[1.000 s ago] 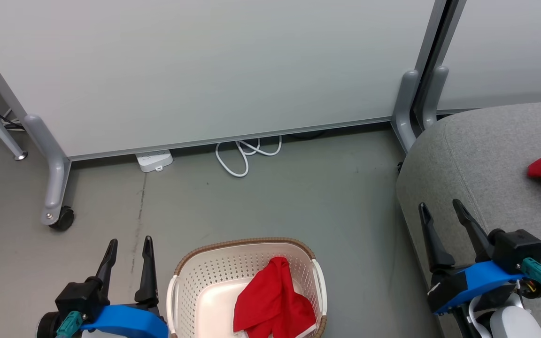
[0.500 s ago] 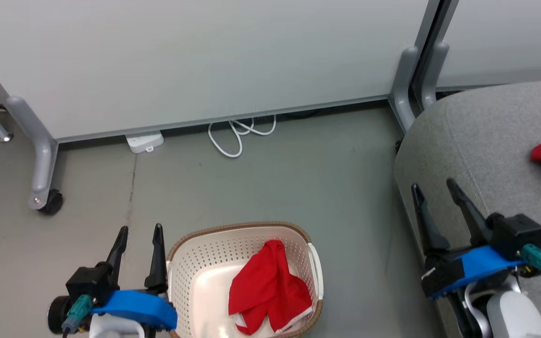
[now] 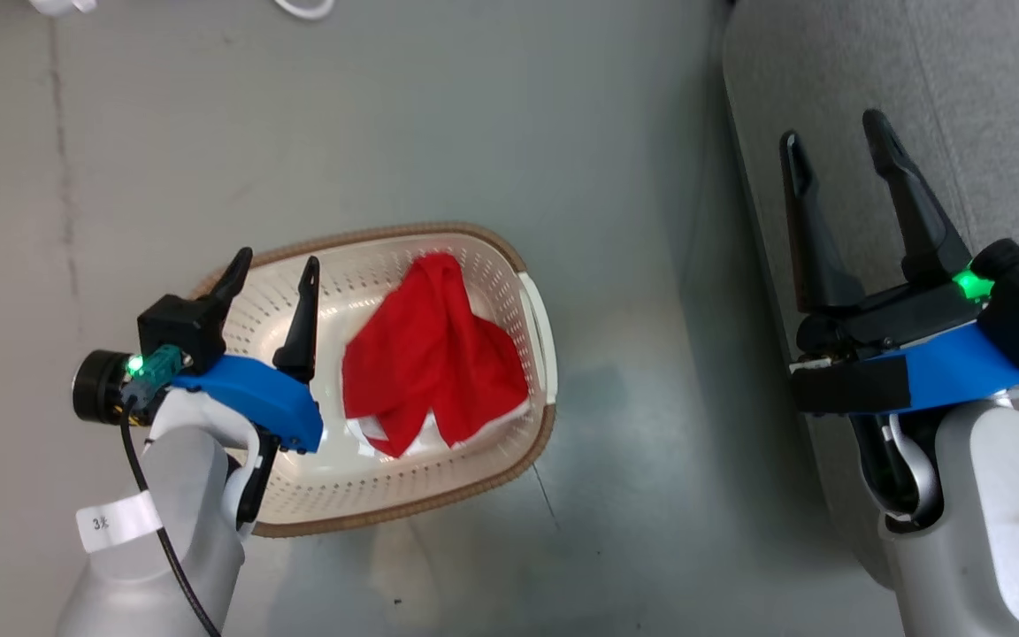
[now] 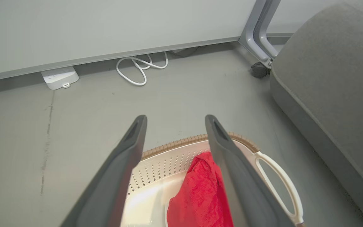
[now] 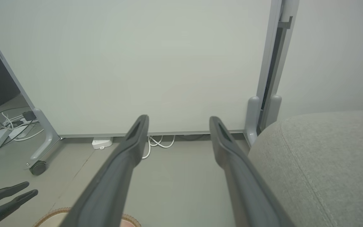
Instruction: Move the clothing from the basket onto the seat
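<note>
Just to the right of our left gripper (image 3: pixel 277 261), the clothing (image 3: pixel 430 354) lies bunched in the basket (image 3: pixel 403 522), a red heap with a sliver of white trim at its near edge. We have that gripper hanging over the basket's left side. One dark finger is above the brown rim and the other above the perforated inside. The fingers are parted with nothing between them, and they are clear of the cloth. From the left wrist camera, the red fabric sits low beside the right-hand finger. The basket's white side handle (image 4: pixel 282 183) curves just beyond that finger, and the far rim runs across the gap between the two.

Over on the other side, our right gripper (image 3: pixel 832 128) is well apart from the basket, with bare grey floor (image 3: pixel 474 106) in between. Its fingers are spread wide and empty. They point along the left edge of the seat (image 3: pixel 961 88), whose grey cushion runs off to that gripper's right. The right wrist camera agrees: the rounded cushion with its stitched seam is on the right of the fingers. Straight ahead are open floor and a pale panel (image 5: pixel 137 63). A looped white cable (image 5: pixel 156 143) and a small white power block (image 5: pixel 102 143) sit at the panel's foot. A caster (image 5: pixel 38 167) stands away to the left of the fingers.

We cannot tell how high either gripper is above what lies beneath it.
</note>
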{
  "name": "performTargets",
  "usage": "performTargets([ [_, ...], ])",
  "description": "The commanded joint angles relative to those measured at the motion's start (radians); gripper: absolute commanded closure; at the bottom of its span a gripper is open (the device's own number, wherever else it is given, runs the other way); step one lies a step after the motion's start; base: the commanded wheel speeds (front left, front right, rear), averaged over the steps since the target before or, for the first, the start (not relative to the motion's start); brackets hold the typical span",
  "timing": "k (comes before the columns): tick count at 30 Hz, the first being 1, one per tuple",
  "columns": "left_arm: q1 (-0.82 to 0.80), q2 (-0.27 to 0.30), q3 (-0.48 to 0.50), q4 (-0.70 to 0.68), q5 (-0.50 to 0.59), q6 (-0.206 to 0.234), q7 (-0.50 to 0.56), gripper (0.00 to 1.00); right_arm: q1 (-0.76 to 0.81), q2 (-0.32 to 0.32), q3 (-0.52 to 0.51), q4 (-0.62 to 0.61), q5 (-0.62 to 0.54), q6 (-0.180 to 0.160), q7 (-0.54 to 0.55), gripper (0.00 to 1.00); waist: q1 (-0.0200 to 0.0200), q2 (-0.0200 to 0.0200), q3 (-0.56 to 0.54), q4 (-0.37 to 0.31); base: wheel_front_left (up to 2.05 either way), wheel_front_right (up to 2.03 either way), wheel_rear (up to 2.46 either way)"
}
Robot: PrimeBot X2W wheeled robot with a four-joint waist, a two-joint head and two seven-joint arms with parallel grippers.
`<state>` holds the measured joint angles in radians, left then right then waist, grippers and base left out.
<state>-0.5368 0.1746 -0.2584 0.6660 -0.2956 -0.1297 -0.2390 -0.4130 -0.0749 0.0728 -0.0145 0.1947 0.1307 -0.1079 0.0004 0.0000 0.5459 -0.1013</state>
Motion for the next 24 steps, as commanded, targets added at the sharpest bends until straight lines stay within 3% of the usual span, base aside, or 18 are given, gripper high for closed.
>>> performTargets([
  [1,-0.051,0.023,-0.03,0.03,-0.013,0.0,0.008,0.0,-0.033,0.006,0.001,-0.006,0.005,0.0,-0.015,0.0,-0.0004,0.0,0.236,-0.13,0.0,0.0,0.0],
  [4,-0.123,0.073,-0.076,0.087,-0.016,0.0,0.027,0.0,-0.063,0.015,0.013,-0.016,0.014,0.0,-0.04,0.0,-0.0004,0.0,0.316,-0.172,0.0,0.0,0.0],
  [10,-0.233,0.117,-0.139,0.192,-0.013,0.0,0.064,0.0,-0.077,0.025,0.065,0.009,0.042,0.0,-0.083,0.0,-0.0004,0.0,0.412,-0.225,0.0,0.0,0.0],
  [16,-0.319,0.114,-0.174,0.268,-0.017,0.001,0.054,0.0,-0.044,0.027,0.101,0.026,0.066,0.0,-0.112,0.0,-0.0004,0.0,0.439,-0.223,0.0,0.0,0.0],
  [20,-0.364,0.118,-0.182,0.329,-0.002,0.03,0.051,0.0,-0.017,0.026,0.115,0.025,0.077,0.0,-0.121,0.0,-0.0004,0.0,0.447,-0.223,0.0,0.0,0.0],
  [22,-0.387,0.113,-0.18,0.357,0.004,0.064,0.048,0.0,-0.004,0.026,0.117,0.022,0.077,0.0,-0.124,0.0,-0.0004,0.0,0.45,-0.223,0.0,0.0,0.0],
  [23,-0.405,0.111,-0.176,0.39,0.01,0.107,0.056,0.0,0.01,0.026,0.117,0.018,0.079,0.0,-0.123,0.0,-0.0004,0.0,0.452,-0.222,0.0,0.0,0.0],
  [24,-0.405,0.111,-0.176,0.39,0.01,0.107,0.056,0.0,0.01,0.026,0.117,0.018,0.079,0.0,-0.123,0.0,-0.0004,0.0,0.452,-0.222,0.0,0.0,0.0],
])
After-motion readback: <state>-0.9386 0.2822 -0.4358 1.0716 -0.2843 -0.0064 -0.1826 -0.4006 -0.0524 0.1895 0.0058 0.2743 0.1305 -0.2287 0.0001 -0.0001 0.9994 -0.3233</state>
